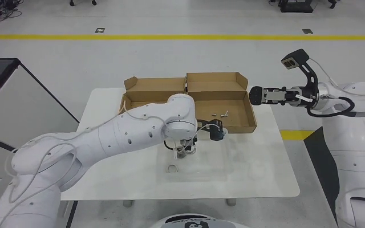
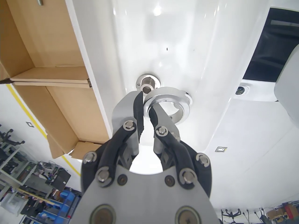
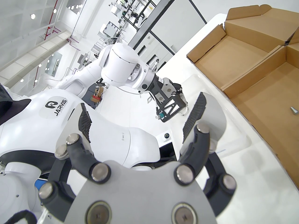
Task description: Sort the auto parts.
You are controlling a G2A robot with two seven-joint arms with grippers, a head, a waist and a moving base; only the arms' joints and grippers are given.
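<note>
My left gripper (image 2: 146,111) is shut on the rim of a silver split ring (image 2: 167,104), one finger inside the ring and one outside. The ring is tilted, over the white table; I cannot tell whether it touches. Just beyond it a small flanged bushing (image 2: 148,83) stands on the table. From above, the left gripper (image 1: 183,150) is in front of the boxes, with the bushing (image 1: 172,168) nearer the front edge. My right gripper (image 3: 140,117) is open and empty; in the top view it (image 1: 255,95) hangs past the table's right side.
Two open cardboard boxes stand side by side at the back: the left box (image 1: 148,97) and the right box (image 1: 234,108). The right one holds a few small metal parts (image 1: 219,113), among them a bolt (image 3: 293,110). A shallow pale tray (image 3: 233,138) lies under the left gripper.
</note>
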